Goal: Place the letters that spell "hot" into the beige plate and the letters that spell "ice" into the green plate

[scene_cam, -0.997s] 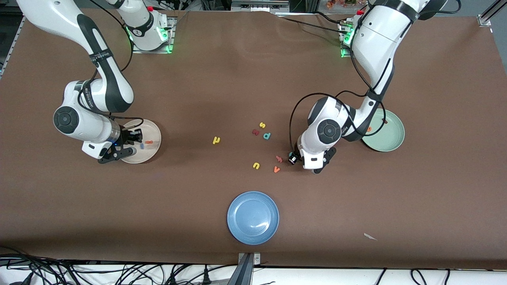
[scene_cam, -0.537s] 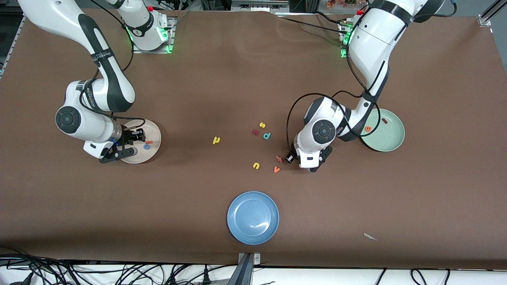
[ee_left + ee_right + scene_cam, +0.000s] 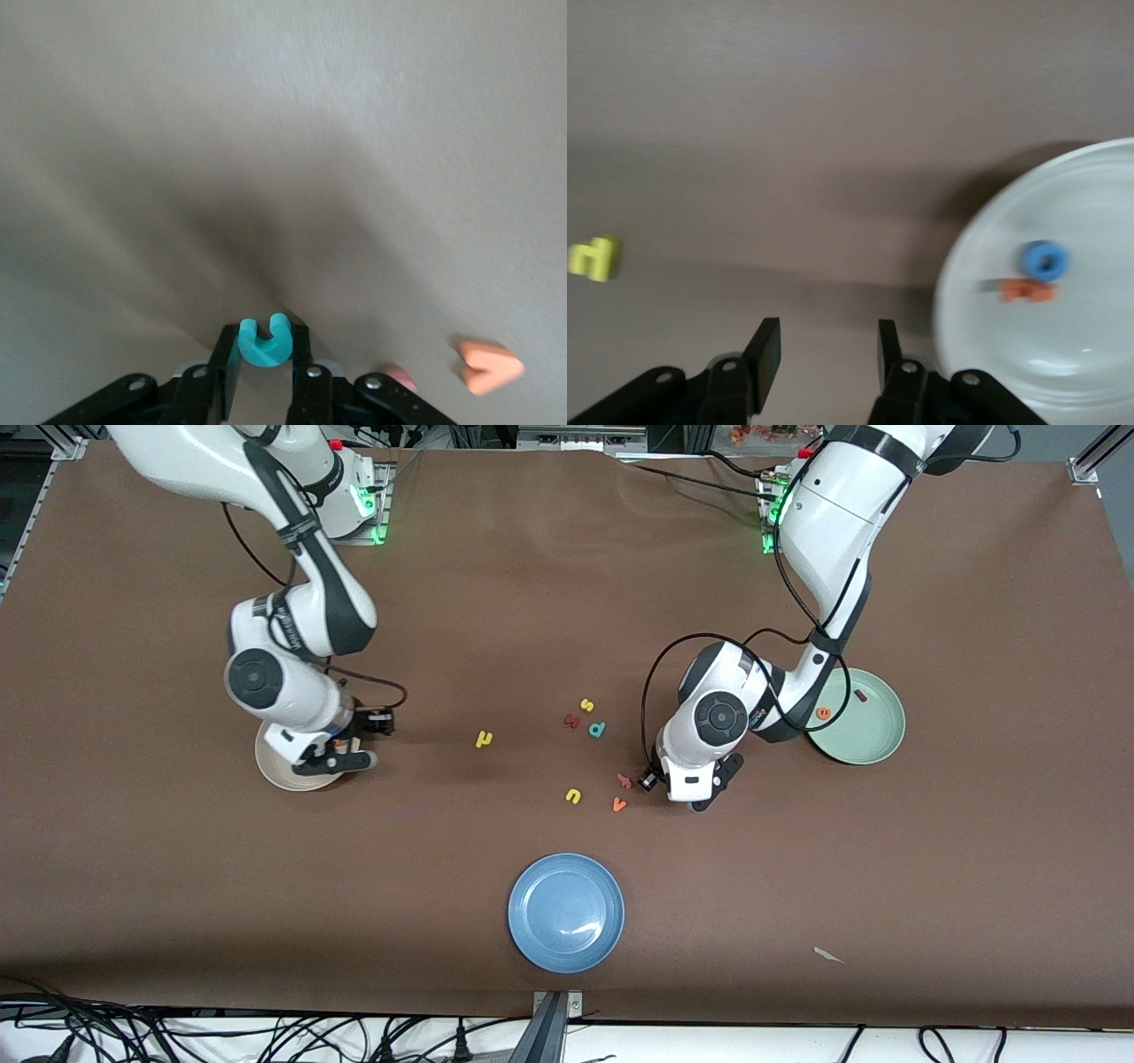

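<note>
Between the left gripper's (image 3: 264,376) fingers I see the teal c (image 3: 264,342) pinched, low over the table (image 3: 496,602) just beside the red letter (image 3: 625,781) and orange v (image 3: 618,804); bare tabletop lies open around them. Only the left wrist view shows the c; the front view hides it. My right gripper (image 3: 827,352) hangs spread and empty beside the beige plate's (image 3: 1099,390) rim, blue o (image 3: 1045,259) and orange t (image 3: 1028,290) inside, yellow h (image 3: 483,738) well apart.
</note>
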`<state>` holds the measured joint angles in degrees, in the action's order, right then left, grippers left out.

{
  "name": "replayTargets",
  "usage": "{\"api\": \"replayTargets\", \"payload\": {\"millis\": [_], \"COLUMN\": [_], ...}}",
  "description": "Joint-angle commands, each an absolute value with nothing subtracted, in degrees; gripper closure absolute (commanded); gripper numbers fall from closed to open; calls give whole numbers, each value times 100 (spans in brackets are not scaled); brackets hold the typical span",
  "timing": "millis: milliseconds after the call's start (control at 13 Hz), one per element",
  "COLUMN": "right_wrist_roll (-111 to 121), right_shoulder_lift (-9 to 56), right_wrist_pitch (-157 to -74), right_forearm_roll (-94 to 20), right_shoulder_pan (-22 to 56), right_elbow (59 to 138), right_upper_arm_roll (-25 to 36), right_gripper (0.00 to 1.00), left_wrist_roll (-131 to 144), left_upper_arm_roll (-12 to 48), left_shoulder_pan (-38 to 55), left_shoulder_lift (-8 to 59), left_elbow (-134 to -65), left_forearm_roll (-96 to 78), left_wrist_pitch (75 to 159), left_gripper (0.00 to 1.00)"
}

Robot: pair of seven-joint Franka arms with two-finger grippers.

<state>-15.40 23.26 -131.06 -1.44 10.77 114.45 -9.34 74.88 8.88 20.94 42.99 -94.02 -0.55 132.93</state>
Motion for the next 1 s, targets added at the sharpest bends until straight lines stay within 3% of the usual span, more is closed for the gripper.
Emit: {"api": "replayTargets", "payload": {"millis": [0,614,921], "right_wrist_roll": [-2589,-5008,-5001], "right_shoulder_lift": [2592,3646,3700], "right_wrist_pitch": [-13113,-13710,-13904], "right_forearm_roll": [-193,-71,35], "right_shoulder_pan": [1379,2583,2567], "right_elbow": [11058,9985,10107], "right_upper_arm_roll": [-1090,-1072,-1055], "right_gripper": [48,48,48], "left_wrist_roll": [6973,3784,2481], "left_upper_arm_roll": [861,940,940], "left_shoulder_pan": [1812,90,-623], "left_shoulder_lift": [3843,2997,3006], "left_elbow": [-9378,-9475,-9921], "left_forearm_roll": [229,61,596], "left_wrist_pitch": [12326,9223,9009], "left_gripper": [100,100,100]}}
